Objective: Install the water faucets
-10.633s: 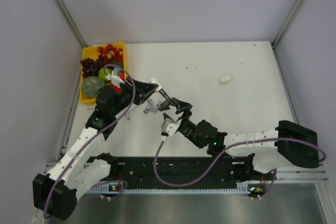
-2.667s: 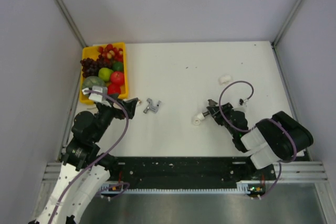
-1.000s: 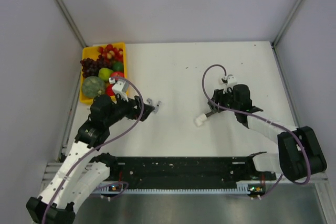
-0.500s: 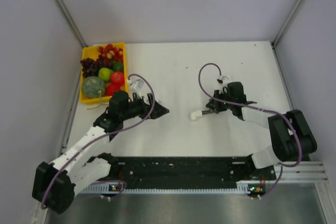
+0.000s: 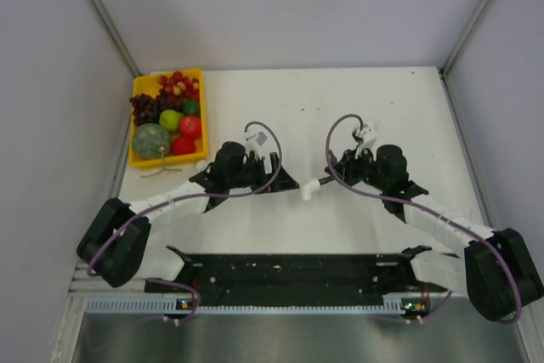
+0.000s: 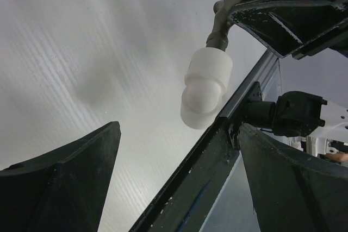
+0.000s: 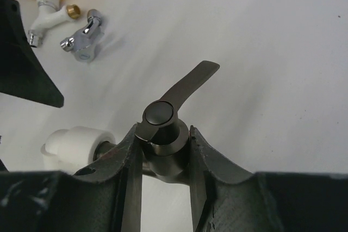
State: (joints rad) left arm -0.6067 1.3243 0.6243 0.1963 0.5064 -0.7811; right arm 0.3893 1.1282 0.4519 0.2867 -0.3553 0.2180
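My right gripper (image 7: 165,133) is shut on the dark grey metal faucet (image 7: 163,120) by its body, lever handle (image 7: 193,80) pointing away. A white plastic fitting (image 7: 76,146) sits on the faucet's end. From above, the right gripper (image 5: 330,178) holds that fitting (image 5: 306,190) toward the left gripper (image 5: 287,183). My left gripper (image 6: 179,129) is open, and the fitting (image 6: 205,88) hangs just beyond its fingers (image 6: 65,183), untouched. A silvery faucet (image 7: 84,35) and a white-bodied faucet (image 7: 46,13) lie on the table behind the left gripper.
The yellow tray of toy fruit (image 5: 141,157) stands at the far left edge of the white table (image 5: 382,108). A black rail (image 5: 297,274) runs along the near edge between the arm bases. Grey walls enclose the table on three sides.
The left arm has swung right across the table toward the right gripper, jaws now wider open. The right gripper has closed on the dark grey faucet and carried it right.
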